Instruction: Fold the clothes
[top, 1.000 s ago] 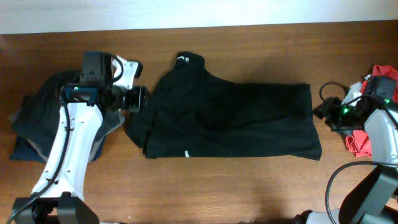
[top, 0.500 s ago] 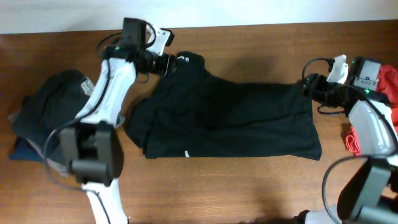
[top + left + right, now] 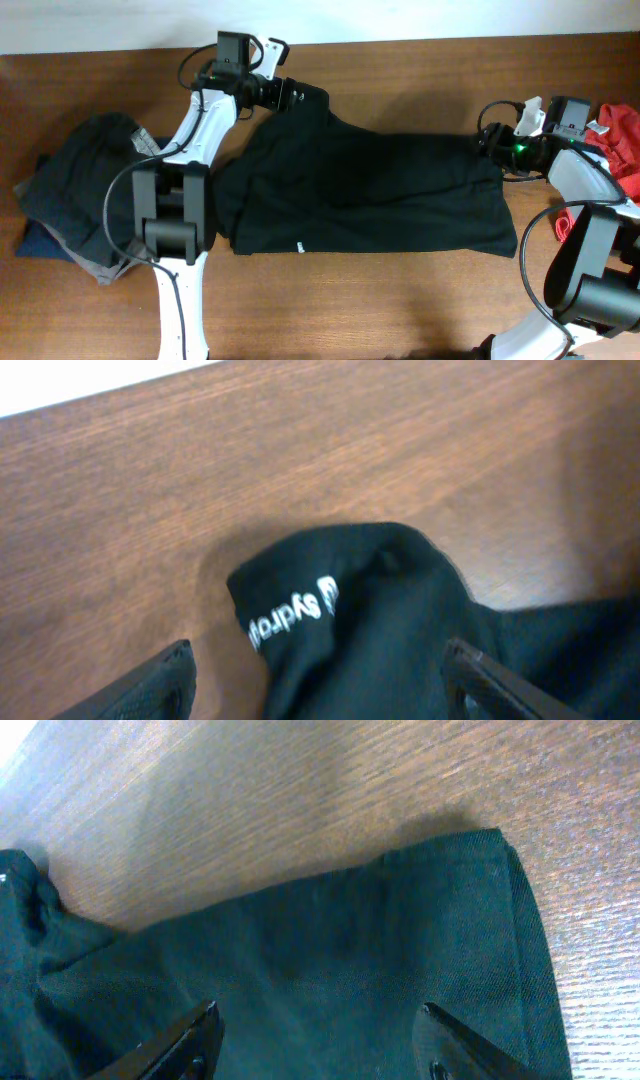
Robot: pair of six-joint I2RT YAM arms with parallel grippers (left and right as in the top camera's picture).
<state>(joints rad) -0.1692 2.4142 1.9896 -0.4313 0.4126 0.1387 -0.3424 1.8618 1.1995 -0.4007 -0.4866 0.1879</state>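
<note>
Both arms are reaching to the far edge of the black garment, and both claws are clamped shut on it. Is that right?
Not quite. Both arms do reach to the far edge of the black garment, but neither claw is shut. The left wrist view shows the left gripper open, and the right wrist view shows the right gripper open, each spread wide over the garment.

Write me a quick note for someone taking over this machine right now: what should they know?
Left tool: open, fingers either side of the black fabric garment's sleeve end with white lettering, not gripping.
Right tool: open over the garment's far right corner, not gripping.
Garment lies spread on the brown wooden table; pile of dark clothes at the left end, red cloth at the right.
Done: both tools positioned. To do: grip both ends, fold.
</note>
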